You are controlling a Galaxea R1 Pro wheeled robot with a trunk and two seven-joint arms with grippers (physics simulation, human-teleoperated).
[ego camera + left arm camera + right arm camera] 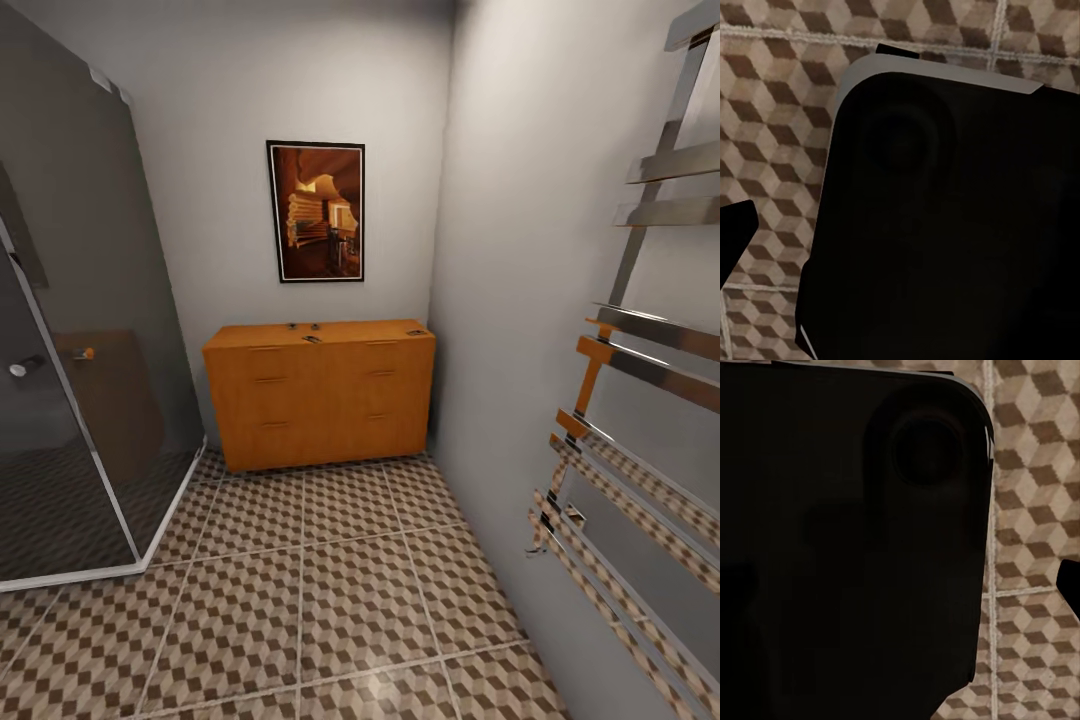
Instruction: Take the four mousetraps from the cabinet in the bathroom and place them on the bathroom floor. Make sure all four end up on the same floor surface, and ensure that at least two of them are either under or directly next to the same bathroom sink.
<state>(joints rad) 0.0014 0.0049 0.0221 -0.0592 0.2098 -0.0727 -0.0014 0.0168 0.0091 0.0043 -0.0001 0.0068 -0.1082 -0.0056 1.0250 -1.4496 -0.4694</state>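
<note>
We cannot tell whether either claw is open or closed: in the left wrist view a broad black rounded body of the robot [945,217] blocks most of the sight, with a dark tip at one edge [735,232], and in the right wrist view a similar black body [847,540] does the same, with a small dark tip at the border [1071,581]. Past both bodies we see the bathroom floor [772,135], tiled with the brown, beige and white cube pattern and pale grout lines, which also shows in the right wrist view [1027,510].

From the head view we look across the same floor [330,580] to the cabinet [320,400], a low orange-brown chest with flat drawer fronts, standing against the back wall in the corner. On its flat top lie small dark items that we take for the mousetraps [312,338]: a few near the middle and one near the right end [414,332]. They are too small for us to count with certainty.

Above the cabinet hangs a framed picture [316,212]. To the left stands a dark glass shower enclosure [80,350], just beside the cabinet. On the right wall is a chrome towel rail [640,400].
</note>
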